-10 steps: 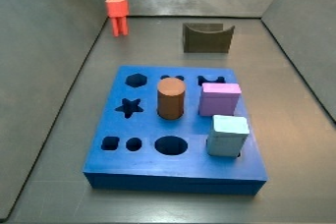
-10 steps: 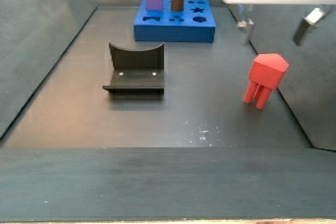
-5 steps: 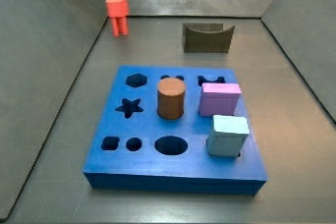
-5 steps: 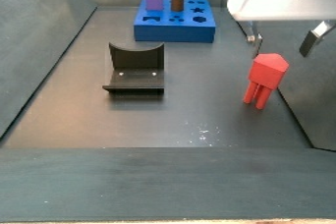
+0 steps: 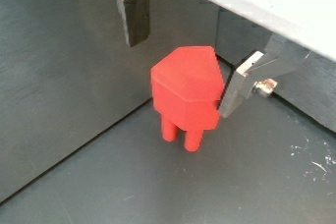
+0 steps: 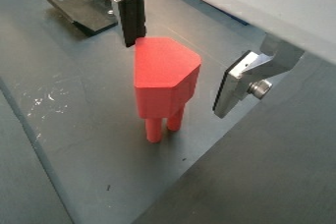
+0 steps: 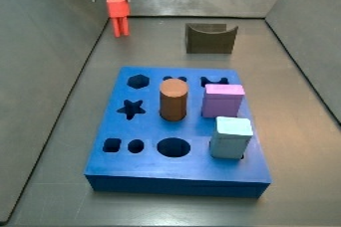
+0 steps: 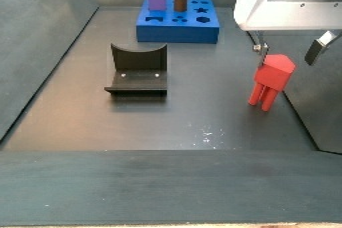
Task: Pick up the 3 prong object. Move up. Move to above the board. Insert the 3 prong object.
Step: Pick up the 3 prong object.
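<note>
Two wrist views, catalogued together. Gripper (image 5: 184, 39) spread wide, nothing pinched; silver plate fingers (image 5: 133, 17) flank the 3 prong object (image 5: 187, 85) with a clear gap on one side only. The piece stands upright on its legs on the grey floor (image 5: 79, 120), close to a wall. In the wrist view that looks back across the floor, the gripper (image 6: 178, 49) again brackets the faceted head of the 3 prong object (image 6: 163, 79); the dark olive block (image 6: 82, 14) lies well behind.

Handling, by judgement: rigid moulded plastic, light, smooth-faced, likely a little slippery. Best hold is across the wide head, on opposing flat facets; the thin legs offer poor purchase and are needed free for insertion.

Side view from the board end. The board (image 7: 177, 126) lies in the foreground carrying a brown cylinder (image 7: 173, 100), a purple block (image 7: 222, 101) and a pale blue block (image 7: 232, 137). The 3 prong object (image 7: 119, 15) stands in the far corner, well apart from the board; gripper barely visible.

Side view from the opposite end. Gripper (image 8: 286, 44) hangs over the 3 prong object (image 8: 271, 80), beside the side wall; room is tight on that side. The board (image 8: 181, 20) is far off, the floor between open except for the dark olive block (image 8: 136, 69).
</note>
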You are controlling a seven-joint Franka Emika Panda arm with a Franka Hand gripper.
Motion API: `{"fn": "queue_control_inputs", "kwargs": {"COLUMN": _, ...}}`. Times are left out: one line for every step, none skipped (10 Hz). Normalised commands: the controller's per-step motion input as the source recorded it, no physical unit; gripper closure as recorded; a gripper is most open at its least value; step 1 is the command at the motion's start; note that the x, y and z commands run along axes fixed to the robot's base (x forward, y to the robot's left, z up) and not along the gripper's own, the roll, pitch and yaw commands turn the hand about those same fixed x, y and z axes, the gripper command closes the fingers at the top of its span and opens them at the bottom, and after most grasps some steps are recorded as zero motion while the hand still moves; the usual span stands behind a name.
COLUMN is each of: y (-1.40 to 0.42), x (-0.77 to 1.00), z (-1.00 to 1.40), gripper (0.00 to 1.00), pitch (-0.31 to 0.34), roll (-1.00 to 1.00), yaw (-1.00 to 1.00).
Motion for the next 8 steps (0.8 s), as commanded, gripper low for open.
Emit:
{"fn": "queue_control_inputs", "kwargs": {"y": 0.00, "x": 0.00, "z": -0.34, "gripper": 0.00, "pitch": -0.037, "roll": 0.00, "yaw": 0.00}}
{"fn": "queue_control_inputs", "kwargs": {"y": 0.00, "x": 0.00, "z": -0.36, "gripper": 0.00, "pitch": -0.043, "roll": 0.00, "yaw": 0.00}}
{"fn": "queue_control_inputs", "kwargs": {"y": 0.00, "x": 0.03, "z": -0.39, "gripper": 0.00, "pitch": 0.000, "roll": 0.00, "yaw": 0.00}}
{"fn": "queue_control_inputs", "kwargs": {"y": 0.00, "x": 0.18, "z": -0.30, "gripper": 0.00, "pitch": 0.000, "roll": 0.00, "yaw": -0.02}}
{"fn": "queue_control_inputs", "kwargs": {"y": 0.00, "x": 0.23, "z": -0.28, "gripper": 0.00, "pitch": 0.000, "roll": -0.01, "yaw": -0.05}}
{"fn": "queue_control_inputs", "kwargs": {"y": 0.00, "x": 0.19, "z": -0.30, "gripper": 0.00, "pitch": 0.000, "roll": -0.03, "yaw": -0.04}}
{"fn": "queue_control_inputs", "kwargs": {"y": 0.00, "x": 0.14, "z": -0.29, "gripper": 0.00, "pitch": 0.000, "roll": -0.05, "yaw": -0.04}}
{"fn": "queue_control_inputs", "kwargs": {"y": 0.01, "x": 0.09, "z": -0.26, "gripper": 0.00, "pitch": 0.000, "roll": -0.08, "yaw": -0.06}}
